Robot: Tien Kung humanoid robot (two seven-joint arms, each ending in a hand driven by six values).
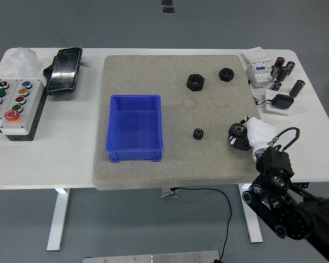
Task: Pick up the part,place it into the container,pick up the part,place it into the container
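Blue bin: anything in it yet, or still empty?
Empty. The blue bin's floor shows bare blue; the small gear and two black nuts lie on the mat outside it.

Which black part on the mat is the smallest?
The little toothed gear lying alone right of the blue bin. The two nuts farther back are bigger.

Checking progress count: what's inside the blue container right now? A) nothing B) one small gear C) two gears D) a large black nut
A: the blue container shows only its bare floor; the small gear lies on the mat to its right, both black nuts sit farther back, and the right hand is at another gear near the mat's right edge.
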